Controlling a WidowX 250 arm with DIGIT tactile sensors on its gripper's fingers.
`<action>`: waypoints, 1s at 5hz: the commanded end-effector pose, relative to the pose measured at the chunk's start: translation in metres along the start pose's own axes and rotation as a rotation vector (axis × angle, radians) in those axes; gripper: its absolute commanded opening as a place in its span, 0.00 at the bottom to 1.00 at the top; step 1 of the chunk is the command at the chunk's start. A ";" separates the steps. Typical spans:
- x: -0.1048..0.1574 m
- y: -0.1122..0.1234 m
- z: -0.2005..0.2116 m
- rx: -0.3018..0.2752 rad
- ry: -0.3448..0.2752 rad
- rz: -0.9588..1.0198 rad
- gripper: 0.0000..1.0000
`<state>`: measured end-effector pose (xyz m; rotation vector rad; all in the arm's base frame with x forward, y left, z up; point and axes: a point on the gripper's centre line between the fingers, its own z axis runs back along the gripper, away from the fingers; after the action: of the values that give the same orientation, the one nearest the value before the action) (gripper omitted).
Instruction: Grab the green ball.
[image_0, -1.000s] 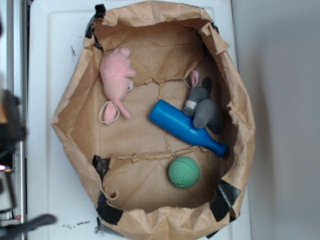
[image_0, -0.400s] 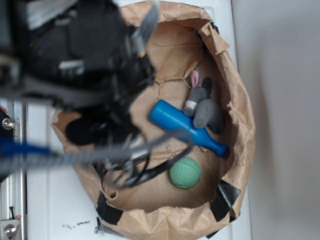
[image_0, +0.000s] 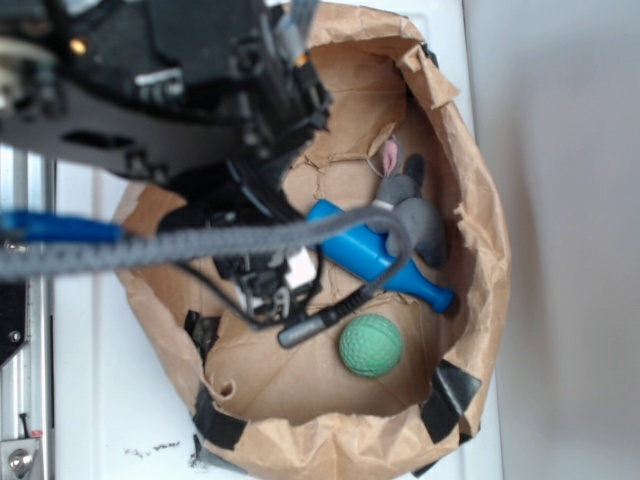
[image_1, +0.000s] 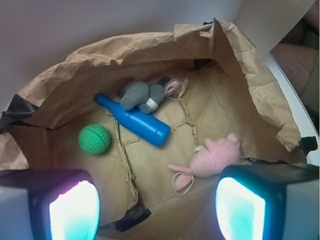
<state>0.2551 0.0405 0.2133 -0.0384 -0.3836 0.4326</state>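
Here we see the green ball on the paper bag floor, just beside the blue bottle neck, well apart from the empty, spread gripper fingers.

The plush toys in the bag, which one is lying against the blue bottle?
The grey plush, resting along the blue bottle. The pink plush lies apart, nearer the gripper.
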 end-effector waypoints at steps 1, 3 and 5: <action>0.008 0.005 0.010 -0.003 -0.033 0.009 1.00; -0.014 -0.012 -0.037 0.106 -0.055 -0.084 1.00; -0.007 -0.044 -0.081 0.088 -0.037 -0.136 1.00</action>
<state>0.2884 0.0033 0.1183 0.0960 -0.3273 0.3255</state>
